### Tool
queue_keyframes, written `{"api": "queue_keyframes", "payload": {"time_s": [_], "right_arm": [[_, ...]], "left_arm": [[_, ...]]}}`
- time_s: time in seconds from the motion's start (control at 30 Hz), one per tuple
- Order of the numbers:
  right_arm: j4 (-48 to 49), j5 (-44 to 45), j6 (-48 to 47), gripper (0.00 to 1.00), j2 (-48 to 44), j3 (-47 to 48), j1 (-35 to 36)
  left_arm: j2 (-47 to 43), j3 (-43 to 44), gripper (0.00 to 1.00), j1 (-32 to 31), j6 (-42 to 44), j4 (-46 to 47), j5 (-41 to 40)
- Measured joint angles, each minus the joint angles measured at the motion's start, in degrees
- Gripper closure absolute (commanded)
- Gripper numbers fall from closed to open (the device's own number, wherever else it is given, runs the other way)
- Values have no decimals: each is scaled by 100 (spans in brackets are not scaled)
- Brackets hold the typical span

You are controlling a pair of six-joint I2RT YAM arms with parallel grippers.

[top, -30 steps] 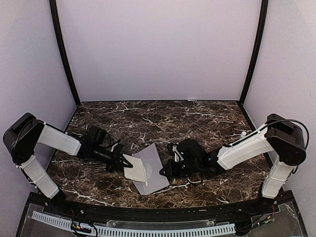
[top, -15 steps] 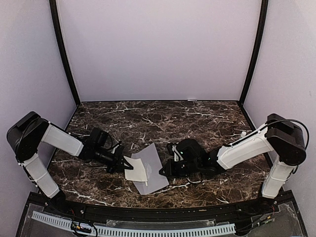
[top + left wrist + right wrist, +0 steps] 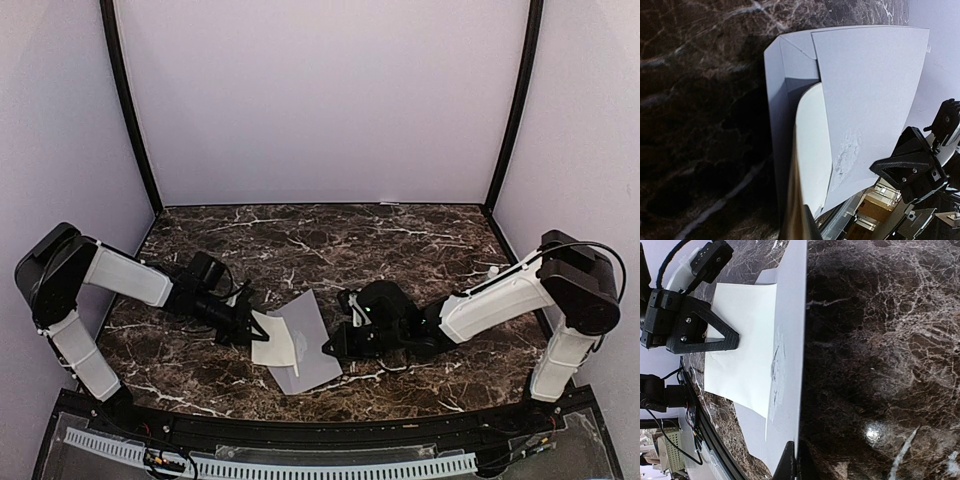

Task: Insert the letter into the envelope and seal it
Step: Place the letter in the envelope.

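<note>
Near the front edge of the table [image 3: 400, 250], I see my left gripper [image 3: 248, 328] clamped on the cream letter [image 3: 272, 342], its far edge tucked under the upper layer of the envelope [image 3: 316, 368], which my right gripper [image 3: 328, 347] pinches up, likely to keep the mouth open; the left wrist view shows the letter partly inside.

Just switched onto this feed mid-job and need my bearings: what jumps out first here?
The grey-lavender envelope lies near the front of the dark marble table, between the two arms, with the cream letter partly tucked inside it. The left end effector is shut on the letter's left edge. The right end effector is shut on the envelope's right edge.
</note>
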Motion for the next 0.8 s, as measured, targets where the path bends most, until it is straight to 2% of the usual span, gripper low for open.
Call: {"api": "queue_keyframes", "payload": {"time_s": [0.8], "right_arm": [[0, -31, 0, 100, 50, 46, 0]], "left_arm": [[85, 201, 100, -330, 699, -105, -555]]}}
